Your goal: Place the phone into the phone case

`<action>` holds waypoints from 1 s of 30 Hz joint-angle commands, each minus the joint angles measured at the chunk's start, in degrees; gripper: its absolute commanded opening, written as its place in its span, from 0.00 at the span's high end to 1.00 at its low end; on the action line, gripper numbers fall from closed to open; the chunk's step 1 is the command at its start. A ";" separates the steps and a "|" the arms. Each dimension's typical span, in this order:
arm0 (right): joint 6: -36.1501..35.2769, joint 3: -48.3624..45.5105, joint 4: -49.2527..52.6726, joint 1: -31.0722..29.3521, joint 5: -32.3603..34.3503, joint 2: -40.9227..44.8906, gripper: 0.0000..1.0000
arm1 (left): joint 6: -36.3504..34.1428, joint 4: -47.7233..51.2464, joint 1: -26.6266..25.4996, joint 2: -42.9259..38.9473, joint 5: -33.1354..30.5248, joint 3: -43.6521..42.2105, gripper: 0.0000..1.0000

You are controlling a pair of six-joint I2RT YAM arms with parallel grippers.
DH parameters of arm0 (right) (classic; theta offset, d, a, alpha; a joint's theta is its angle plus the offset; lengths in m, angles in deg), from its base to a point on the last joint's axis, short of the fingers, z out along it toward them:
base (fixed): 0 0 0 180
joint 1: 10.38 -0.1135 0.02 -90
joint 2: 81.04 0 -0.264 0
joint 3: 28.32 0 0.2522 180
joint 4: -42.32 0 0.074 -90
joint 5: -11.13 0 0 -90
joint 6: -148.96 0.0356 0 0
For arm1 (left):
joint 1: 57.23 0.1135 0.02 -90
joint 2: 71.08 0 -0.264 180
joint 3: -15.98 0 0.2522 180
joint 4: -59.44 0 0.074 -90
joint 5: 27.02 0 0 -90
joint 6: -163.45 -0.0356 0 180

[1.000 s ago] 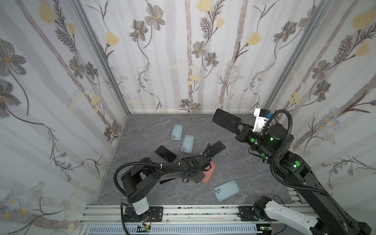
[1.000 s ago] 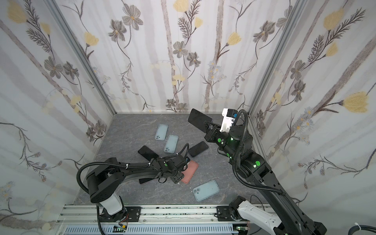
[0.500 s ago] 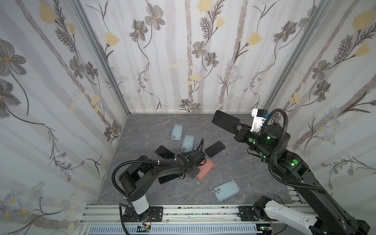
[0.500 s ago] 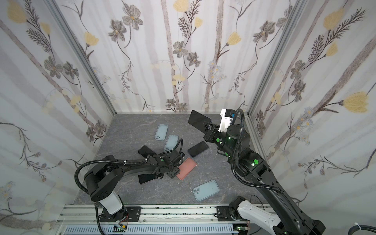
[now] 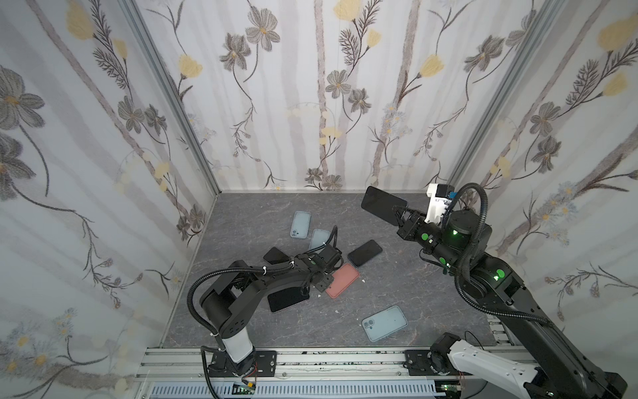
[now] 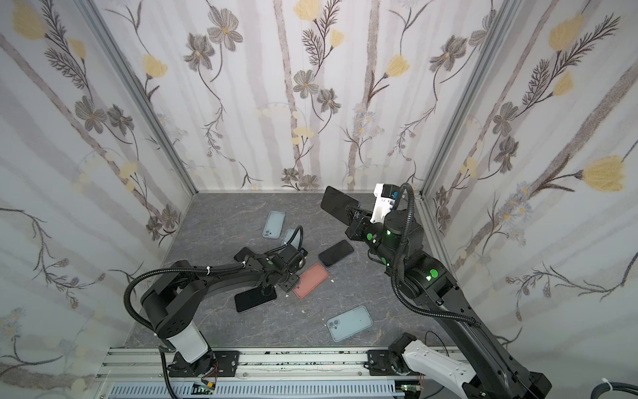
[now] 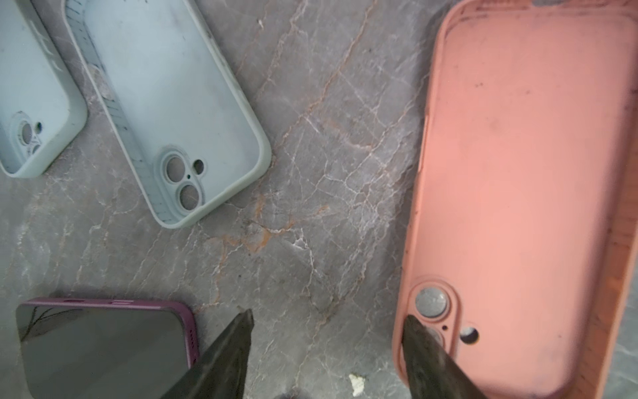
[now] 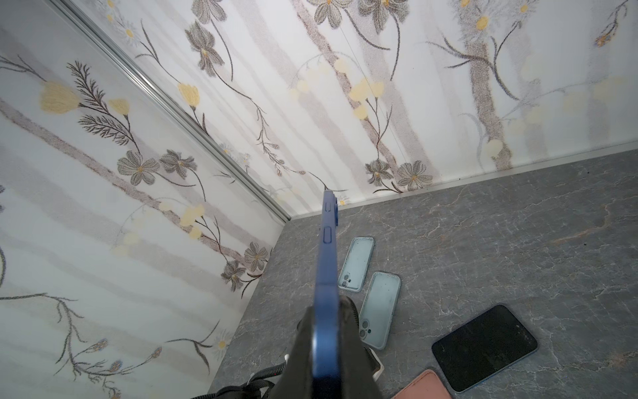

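Jaws of the right gripper (image 5: 397, 216) pinch a blue-edged phone (image 5: 378, 202) aloft near the back wall (image 5: 310, 103). The left gripper (image 7: 328, 319) hangs low, jaws apart and empty, one tip over the camera-hole end of the pink phone case (image 7: 518, 172), which lies open side up on the grey marbled tabletop (image 5: 431, 276).

Grey marbled tabletop (image 5: 397, 283), veined white and rust. Floral wallpaper (image 5: 293, 69) climbs three sides, a metal rail (image 5: 345, 361) runs along the front edge, and white crumbs (image 7: 357, 384) lie scattered.
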 commanded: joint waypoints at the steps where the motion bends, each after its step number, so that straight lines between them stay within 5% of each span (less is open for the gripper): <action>1: -0.90 0.82 -2.81 0.01 0.78 0.25 1.00 | -1.43 0.32 0.13 0.18 0.96 1.91 0.32; 18: -1.94 0.72 -1.51 0.05 0.55 1.80 1.00 | 0.61 -1.74 0.07 10.94 15.02 13.90 0.31; 30: -1.54 0.54 -0.65 0.03 0.36 2.51 1.00 | -1.66 -5.43 -0.26 13.58 27.08 13.22 0.32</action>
